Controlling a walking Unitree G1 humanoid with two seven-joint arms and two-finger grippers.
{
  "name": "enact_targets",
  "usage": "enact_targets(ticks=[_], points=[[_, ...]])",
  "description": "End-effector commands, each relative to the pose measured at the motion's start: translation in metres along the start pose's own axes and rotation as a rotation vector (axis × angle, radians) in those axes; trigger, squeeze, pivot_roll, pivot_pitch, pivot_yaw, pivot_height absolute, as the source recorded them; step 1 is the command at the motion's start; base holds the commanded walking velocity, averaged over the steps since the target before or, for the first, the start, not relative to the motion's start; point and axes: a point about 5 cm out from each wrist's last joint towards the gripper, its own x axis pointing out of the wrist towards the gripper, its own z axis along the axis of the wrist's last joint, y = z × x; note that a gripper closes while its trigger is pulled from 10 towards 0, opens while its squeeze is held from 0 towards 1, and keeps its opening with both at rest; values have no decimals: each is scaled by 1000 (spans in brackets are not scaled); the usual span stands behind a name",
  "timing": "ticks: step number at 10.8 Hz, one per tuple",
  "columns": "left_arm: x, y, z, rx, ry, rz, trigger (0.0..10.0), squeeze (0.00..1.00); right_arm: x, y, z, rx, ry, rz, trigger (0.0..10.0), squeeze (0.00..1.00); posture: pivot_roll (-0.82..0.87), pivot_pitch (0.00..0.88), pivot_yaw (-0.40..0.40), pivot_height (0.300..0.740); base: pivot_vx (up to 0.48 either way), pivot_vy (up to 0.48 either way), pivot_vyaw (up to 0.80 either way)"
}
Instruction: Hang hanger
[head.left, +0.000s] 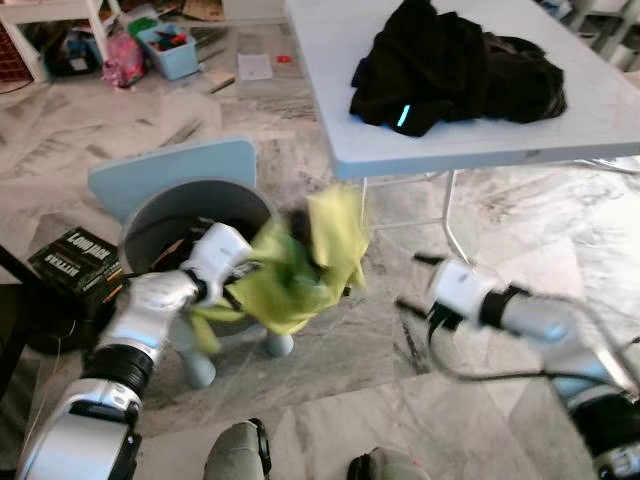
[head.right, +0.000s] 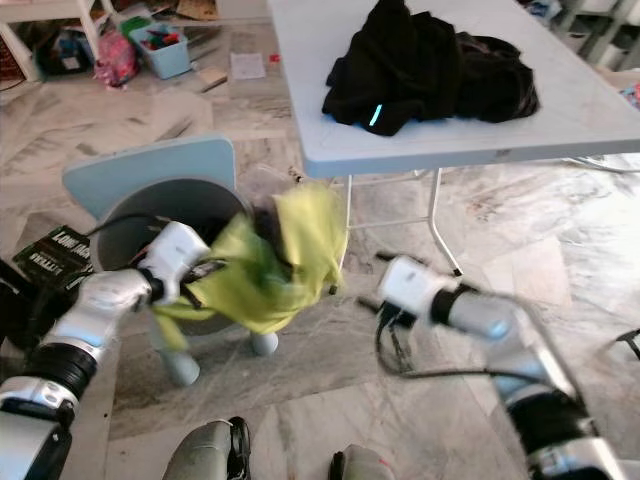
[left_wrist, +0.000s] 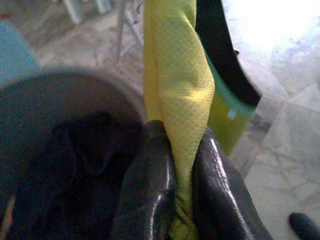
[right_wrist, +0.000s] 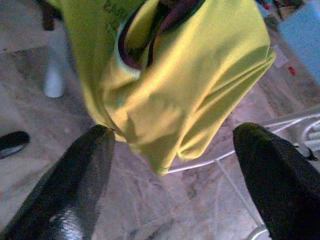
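Note:
A yellow-green shirt (head.left: 300, 265) with a dark collar hangs bunched in the air beside a grey round basket (head.left: 165, 215). My left gripper (head.left: 243, 268) is shut on the shirt's cloth (left_wrist: 182, 125), pinched between both black fingers (left_wrist: 150, 195). Dark clothes lie inside the basket (left_wrist: 65, 165). My right gripper (head.left: 410, 280) is to the right of the shirt, apart from it and high over the floor. In the right wrist view it stands open (right_wrist: 172, 150), facing the shirt (right_wrist: 190, 85). I cannot make out a hanger.
A light blue table (head.left: 450, 140) stands behind, carrying a pile of black clothes (head.left: 455, 70); its white legs (head.left: 452, 225) are near my right arm. A light blue panel (head.left: 170, 170) backs the basket. A black box (head.left: 75, 262) lies left. Clutter and a blue bin (head.left: 168, 48) sit far left.

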Motion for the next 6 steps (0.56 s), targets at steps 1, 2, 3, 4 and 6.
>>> enact_targets(ticks=[1, 2, 3, 4, 6], points=[[1, 3, -3, -50, 23, 10, 0, 0, 2, 0, 2, -16, -7, 2, 10000, 1000, -80, 86, -27, 740, 0, 0, 0], [6, -1, 1, -24, 12, -4, 0, 0, 5, -3, 6, -16, -21, -6, 10000, 1000, -86, 83, -32, 740, 0, 0, 0], [13, -9, 10, -5, -23, -60, 0, 0, 6, -5, 8, -19, -27, -13, 10000, 1000, -90, 81, -35, 740, 0, 0, 0], [16, -15, 15, 30, -38, -113, 0, 0, 5, -6, 8, -21, -29, -15, 10000, 1000, -90, 81, -35, 740, 0, 0, 0], [13, -36, 19, 225, -18, -400, 0, 0, -1, -12, 4, -41, -10, -8, 10000, 1000, -93, 80, -36, 740, 0, 0, 0]])
